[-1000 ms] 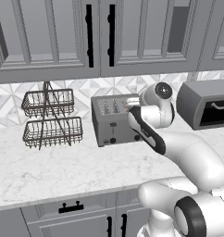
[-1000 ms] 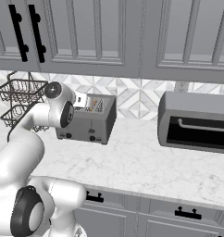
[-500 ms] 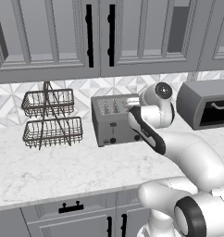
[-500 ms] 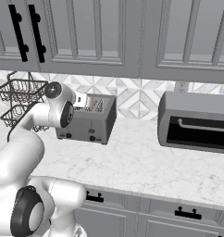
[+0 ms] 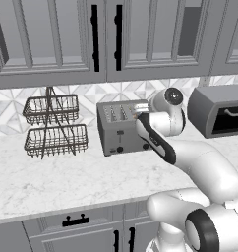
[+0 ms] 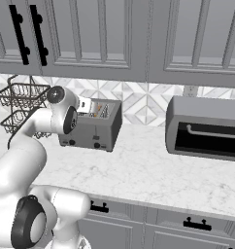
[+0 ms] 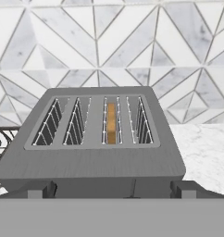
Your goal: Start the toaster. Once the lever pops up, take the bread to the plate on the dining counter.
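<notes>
Against the tiled backsplash on the marble bench [image 5: 67, 182], the toaster [image 7: 100, 134] is viewed from above, the bread [image 7: 111, 122] seated in its one-o'clock slot for toasting, fingers spread wide, empty.

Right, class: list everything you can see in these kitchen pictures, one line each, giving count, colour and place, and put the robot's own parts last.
toaster: one, grey metal, four slots, on the worktop against the tiled wall.
bread: one slice, golden-tan, standing in the third slot from the left in the hand view.
wire basket rack: one, dark wire, two tiers, left of the toaster.
toaster oven: one, grey with dark window, right of the toaster.
marble worktop: one, white with grey veins.
upper cabinets: grey, black handles, above the worktop.
lower cabinets: grey, black handles, under the worktop.
wall tiles: white-grey triangles, behind the toaster.
arm: one, white with dark joints, reaching toward the toaster.
</notes>
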{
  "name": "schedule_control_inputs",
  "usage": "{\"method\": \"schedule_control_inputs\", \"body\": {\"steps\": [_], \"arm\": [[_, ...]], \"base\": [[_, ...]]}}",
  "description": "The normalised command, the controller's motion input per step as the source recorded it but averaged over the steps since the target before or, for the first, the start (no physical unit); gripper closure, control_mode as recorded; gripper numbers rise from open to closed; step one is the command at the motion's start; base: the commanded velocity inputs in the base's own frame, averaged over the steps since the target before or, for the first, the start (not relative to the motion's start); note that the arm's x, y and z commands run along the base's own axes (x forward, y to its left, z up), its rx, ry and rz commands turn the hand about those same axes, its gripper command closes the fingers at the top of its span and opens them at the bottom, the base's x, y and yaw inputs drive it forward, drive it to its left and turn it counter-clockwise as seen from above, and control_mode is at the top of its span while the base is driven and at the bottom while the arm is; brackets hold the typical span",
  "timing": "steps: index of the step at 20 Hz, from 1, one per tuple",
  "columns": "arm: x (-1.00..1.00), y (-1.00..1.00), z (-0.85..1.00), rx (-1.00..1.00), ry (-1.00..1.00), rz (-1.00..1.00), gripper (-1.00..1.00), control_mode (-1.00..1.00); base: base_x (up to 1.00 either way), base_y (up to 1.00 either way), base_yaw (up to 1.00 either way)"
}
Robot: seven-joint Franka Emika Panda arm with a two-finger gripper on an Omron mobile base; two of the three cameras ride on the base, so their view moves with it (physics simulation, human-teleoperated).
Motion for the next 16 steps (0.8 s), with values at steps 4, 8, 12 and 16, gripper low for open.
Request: {"method": "schedule_control_inputs", "body": {"steps": [4, 8, 12, 16], "arm": [[0.0, 0.0, 0.0, 0.0, 0.0, 0.0, -1.0, -1.0], [0.0, 0.0, 0.0, 0.0, 0.0, 0.0, -1.0, -1.0], [0.0, 0.0, 0.0, 0.0, 0.0, 0.0, -1.0, -1.0], [0.0, 0.0, 0.0, 0.0, 0.0, 0.0, -1.0, -1.0]], "base": [[0.0, 0.0, 0.0], [0.0, 0.0, 0.0], [0.0, 0.0, 0.0], [0.0, 0.0, 0.0]]}}
